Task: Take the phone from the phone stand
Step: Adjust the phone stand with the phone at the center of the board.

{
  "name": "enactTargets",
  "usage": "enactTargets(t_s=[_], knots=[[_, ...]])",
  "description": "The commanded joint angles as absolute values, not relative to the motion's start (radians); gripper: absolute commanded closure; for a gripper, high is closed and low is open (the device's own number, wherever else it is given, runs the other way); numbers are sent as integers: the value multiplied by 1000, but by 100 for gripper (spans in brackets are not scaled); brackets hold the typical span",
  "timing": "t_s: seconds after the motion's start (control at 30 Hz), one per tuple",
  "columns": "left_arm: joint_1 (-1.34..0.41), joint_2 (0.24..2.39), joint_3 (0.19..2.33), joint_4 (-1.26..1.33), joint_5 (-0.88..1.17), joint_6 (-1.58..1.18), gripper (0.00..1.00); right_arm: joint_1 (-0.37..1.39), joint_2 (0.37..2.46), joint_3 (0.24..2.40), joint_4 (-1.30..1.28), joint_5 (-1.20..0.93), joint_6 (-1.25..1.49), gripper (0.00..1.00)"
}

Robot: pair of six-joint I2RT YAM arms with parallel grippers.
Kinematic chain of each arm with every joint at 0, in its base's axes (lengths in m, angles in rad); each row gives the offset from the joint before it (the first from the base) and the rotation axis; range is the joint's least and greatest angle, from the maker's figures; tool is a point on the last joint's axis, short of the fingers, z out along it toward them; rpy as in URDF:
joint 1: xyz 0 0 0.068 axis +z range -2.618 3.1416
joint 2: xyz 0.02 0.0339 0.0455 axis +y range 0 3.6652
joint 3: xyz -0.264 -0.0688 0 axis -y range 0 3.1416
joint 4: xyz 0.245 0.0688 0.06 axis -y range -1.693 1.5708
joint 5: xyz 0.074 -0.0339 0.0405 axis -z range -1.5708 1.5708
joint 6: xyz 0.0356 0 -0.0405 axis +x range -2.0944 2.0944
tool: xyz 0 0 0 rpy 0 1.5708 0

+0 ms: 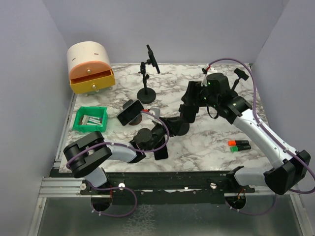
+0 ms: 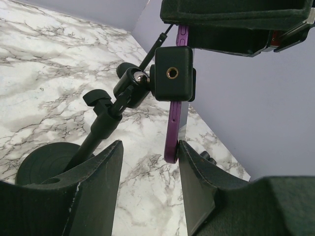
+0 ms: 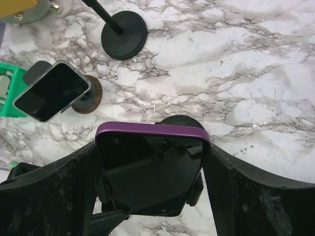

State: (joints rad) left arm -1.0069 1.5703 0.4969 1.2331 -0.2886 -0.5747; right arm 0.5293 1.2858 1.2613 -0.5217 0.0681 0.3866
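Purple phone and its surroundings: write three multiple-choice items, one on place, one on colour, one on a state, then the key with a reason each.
1. Relative to the phone stand, the purple phone is: A) lying flat beside it; B) held in its clamp, with the right tool astride it; C) under its base.
2. The two markers have ends coloured: A) blue and yellow; B) orange and green; C) both white.
3. The left tool is: A) open, fingers apart; B) shut tight; C) clamped on a marker.

Key: 1 B, both wrist views show the clamp gripping the phone. 2 B, the top view shows one orange end and one green. 3 A, the left wrist view shows a wide gap between its fingers.
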Motion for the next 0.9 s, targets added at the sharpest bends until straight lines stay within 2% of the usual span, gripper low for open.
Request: enactTargets(t_s=[0.0,0.13,0.23,0.4,0.53,0.7,0.87], knots=[[-997,1575,502,1238,-287,-561,51,534,1304,1267,-515,46,367,21],[-996,1573,498,1238,-286,-563,51,534,1304,1266,-513,37,363,29],[-996,1562,490,1238,-288,-563,50,534,1297,1258,-511,32,351,39],[-995,1488,458,1200,-296,-556,40,534,1273,1249,-521,51,324,56],[-994,1372,475,1013,-296,-527,30,534,1255,1252,-538,54,309,59],[-993,1248,545,741,-292,-498,23,535,1237,1240,-542,43,306,59],[-990,1246,655,586,-174,-448,23,534,1236,1244,-540,21,311,62]])
